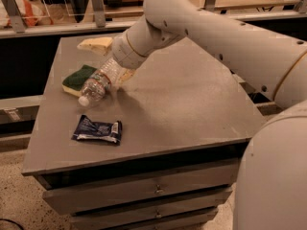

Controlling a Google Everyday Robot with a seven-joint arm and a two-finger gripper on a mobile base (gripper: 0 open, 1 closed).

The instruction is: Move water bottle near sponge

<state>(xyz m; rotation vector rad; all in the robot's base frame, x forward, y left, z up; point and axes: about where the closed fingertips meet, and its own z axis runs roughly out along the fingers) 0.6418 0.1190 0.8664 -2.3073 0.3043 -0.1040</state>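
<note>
Gripper [119, 72] open at the water bottle [97, 84] beside the sponge [76, 78].
Fingers open at the bottle's base; its cap tilts down.

Arm shell [216, 28]: smooth off-white, rounded tubular segments.
Seam rings [125, 48]: thin, tan.
Fasteners [220, 57]: small dark recessed dots.
Base casing [273, 176]: off-white, curved, four o'clock.
Gripper [120, 74]: cream, ten o'clock of view centre.

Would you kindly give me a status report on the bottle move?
Gripper at base end of water bottle. Bottle tilted, cap low, right beside sponge. Blue packet lies apart toward the front, nothing blocking.
</note>
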